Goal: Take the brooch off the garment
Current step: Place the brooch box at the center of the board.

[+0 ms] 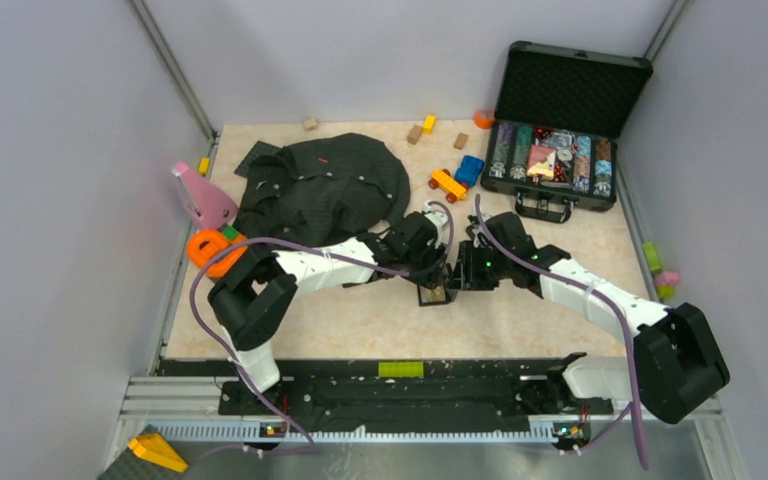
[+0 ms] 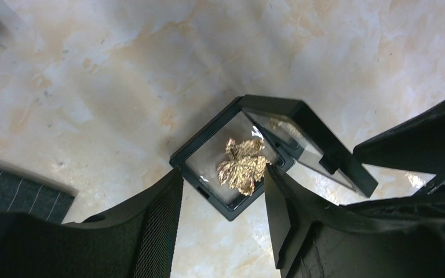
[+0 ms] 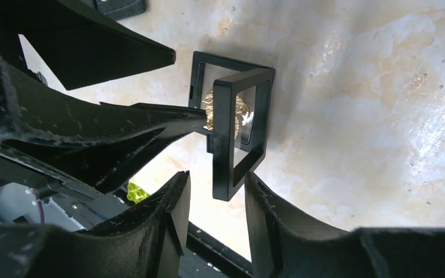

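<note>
My left jaws, open, straddle the near corner of the black box, the brooch lying inside just ahead between them, off the garment; right jaws, open, straddle its raised lid.

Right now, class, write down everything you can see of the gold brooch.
The brooch is small, shiny gold, crinkled and leaf-like, seemingly metal. It lies flat in the base of a small black box whose hinged lid stands open on the marbled table. One fingertip of the left claw reaches its edge; contact is unclear.
</note>
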`<action>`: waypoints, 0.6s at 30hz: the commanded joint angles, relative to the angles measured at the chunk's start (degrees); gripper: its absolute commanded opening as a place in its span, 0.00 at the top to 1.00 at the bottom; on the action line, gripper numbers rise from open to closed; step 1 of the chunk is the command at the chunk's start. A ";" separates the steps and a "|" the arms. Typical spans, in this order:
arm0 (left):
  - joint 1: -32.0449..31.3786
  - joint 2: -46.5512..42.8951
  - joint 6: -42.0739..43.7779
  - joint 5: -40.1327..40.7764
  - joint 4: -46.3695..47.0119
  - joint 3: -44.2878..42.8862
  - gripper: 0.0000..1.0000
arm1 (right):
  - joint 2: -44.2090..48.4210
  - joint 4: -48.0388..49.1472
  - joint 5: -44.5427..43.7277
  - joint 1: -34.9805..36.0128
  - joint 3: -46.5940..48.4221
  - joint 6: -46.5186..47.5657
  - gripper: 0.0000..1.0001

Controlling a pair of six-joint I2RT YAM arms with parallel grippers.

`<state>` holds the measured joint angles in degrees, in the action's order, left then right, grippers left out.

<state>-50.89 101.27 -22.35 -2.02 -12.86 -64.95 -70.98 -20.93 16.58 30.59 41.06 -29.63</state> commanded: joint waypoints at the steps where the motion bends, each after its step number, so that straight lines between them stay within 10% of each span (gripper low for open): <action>1: 1.64 -7.08 -0.86 0.74 1.90 3.63 0.42 | 2.80 1.21 0.97 -0.35 2.10 -0.35 0.59; 10: 5.28 -12.99 -4.54 -4.23 7.52 14.19 0.61 | 3.85 2.72 1.39 -0.35 0.77 -1.32 0.72; 14: 5.47 -9.92 -6.54 -8.55 10.56 15.56 0.95 | 3.33 5.70 3.18 -0.29 -0.44 -2.87 0.78; 18: 5.51 -6.83 -7.16 -10.31 12.07 15.71 1.00 | 2.35 7.55 4.68 -0.31 -0.78 -3.95 0.82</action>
<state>-45.43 92.12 -27.86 -8.67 -5.56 -49.58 -68.53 -17.37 19.05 30.59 40.49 -31.83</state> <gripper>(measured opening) 0.008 0.196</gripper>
